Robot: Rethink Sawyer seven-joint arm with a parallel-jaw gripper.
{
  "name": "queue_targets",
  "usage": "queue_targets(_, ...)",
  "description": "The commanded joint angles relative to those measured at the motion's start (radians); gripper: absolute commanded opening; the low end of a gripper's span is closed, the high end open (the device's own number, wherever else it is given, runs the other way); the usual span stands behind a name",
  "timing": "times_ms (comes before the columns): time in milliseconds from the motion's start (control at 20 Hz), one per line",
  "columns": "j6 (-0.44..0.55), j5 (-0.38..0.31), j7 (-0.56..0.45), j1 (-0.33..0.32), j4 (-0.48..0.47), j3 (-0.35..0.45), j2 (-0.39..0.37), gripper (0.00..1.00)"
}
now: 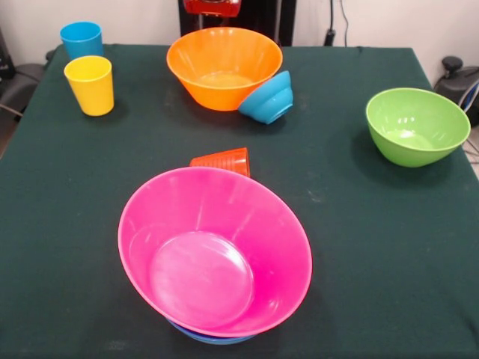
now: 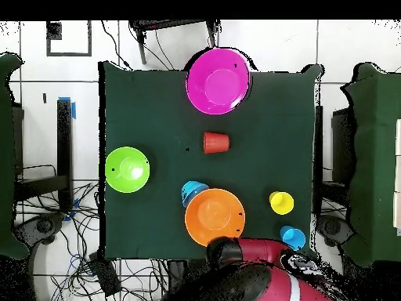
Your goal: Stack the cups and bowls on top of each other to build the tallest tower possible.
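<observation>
Hand (image 1: 212,7): drawn back; grip state cannot be told.
Tower: glossy pink plastic bowl (image 1: 217,254) on blue bowls, across the table from the hand.
Risk: tilted pink bowl; added weight could slide off.

front across table (image 1: 352,224), overhead straight down

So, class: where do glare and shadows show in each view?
Front view: white glare patches sit inside the pink bowl and green bowl, and the green bowl casts a soft shadow on the table. Overhead view: the pink bowl looks evenly lit, no clear shadows.
</observation>
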Motion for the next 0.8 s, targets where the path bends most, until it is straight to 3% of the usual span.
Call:
queue_targets(50, -0.076, 0.082, 0.168, 0.043, -0.153, 0.08, 0.074, 1.0)
queue_targets(200, -0.123, 0.082, 0.17, 0.05, -0.166, 0.083, 0.094, 1.0)
queue_targets(800, -0.118, 0.081, 0.132, 0.017, -0.177, 0.121, 0.084, 1.0)
